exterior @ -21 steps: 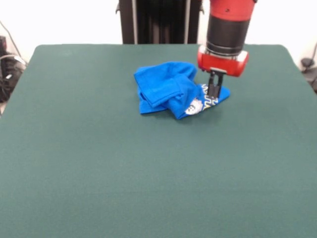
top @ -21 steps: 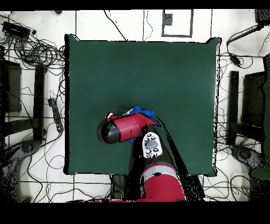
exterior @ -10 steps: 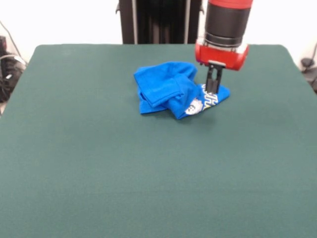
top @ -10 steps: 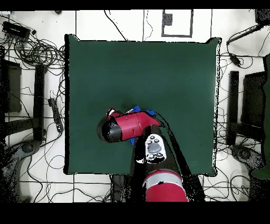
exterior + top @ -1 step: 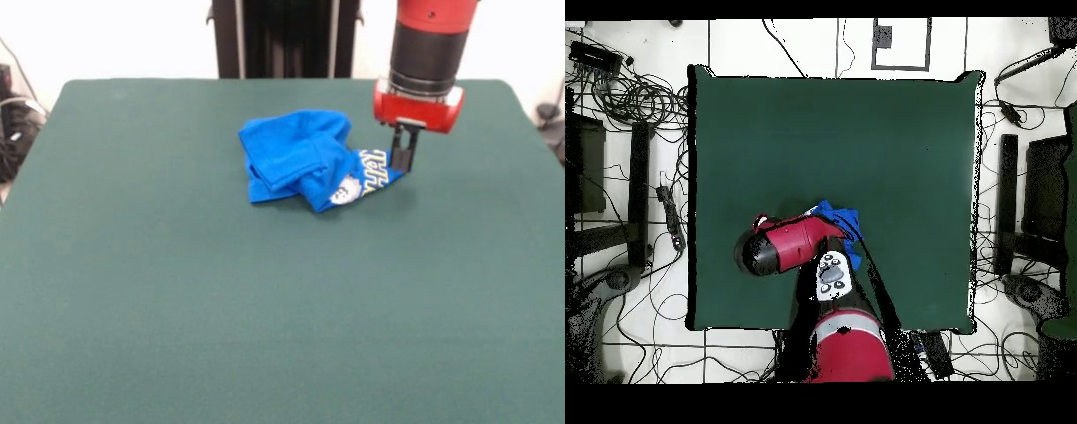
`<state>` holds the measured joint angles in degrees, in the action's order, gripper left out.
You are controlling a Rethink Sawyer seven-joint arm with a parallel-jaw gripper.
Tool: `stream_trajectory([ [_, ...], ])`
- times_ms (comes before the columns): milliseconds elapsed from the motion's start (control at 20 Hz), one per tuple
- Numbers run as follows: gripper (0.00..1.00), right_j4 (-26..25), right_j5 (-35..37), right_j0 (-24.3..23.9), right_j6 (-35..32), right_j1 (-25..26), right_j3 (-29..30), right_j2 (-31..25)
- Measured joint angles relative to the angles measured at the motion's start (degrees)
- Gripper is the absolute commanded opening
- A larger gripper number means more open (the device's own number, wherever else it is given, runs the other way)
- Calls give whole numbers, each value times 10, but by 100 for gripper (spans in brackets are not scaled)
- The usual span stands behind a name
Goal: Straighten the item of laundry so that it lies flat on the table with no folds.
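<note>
At crumpled shirt's [image 5: 311, 159] edge, fingers [image 5: 403, 159]

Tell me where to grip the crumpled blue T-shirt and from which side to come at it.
Probably the printed corner of the T-shirt, on the front view's right. It lies thin on the table and sticks out from the bunched folds, so it can be pulled outward. Come straight down from above; the gripper hangs right at that edge.
</note>
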<state>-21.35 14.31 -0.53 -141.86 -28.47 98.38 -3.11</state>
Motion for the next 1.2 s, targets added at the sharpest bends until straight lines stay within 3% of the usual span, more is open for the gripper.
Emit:
stream_trajectory([
  [400, 0, 1, -64, -14, 0, 31, 10, 0],
  [1200, 0, 0, -78, -38, 0, 9, 46, -2],
])
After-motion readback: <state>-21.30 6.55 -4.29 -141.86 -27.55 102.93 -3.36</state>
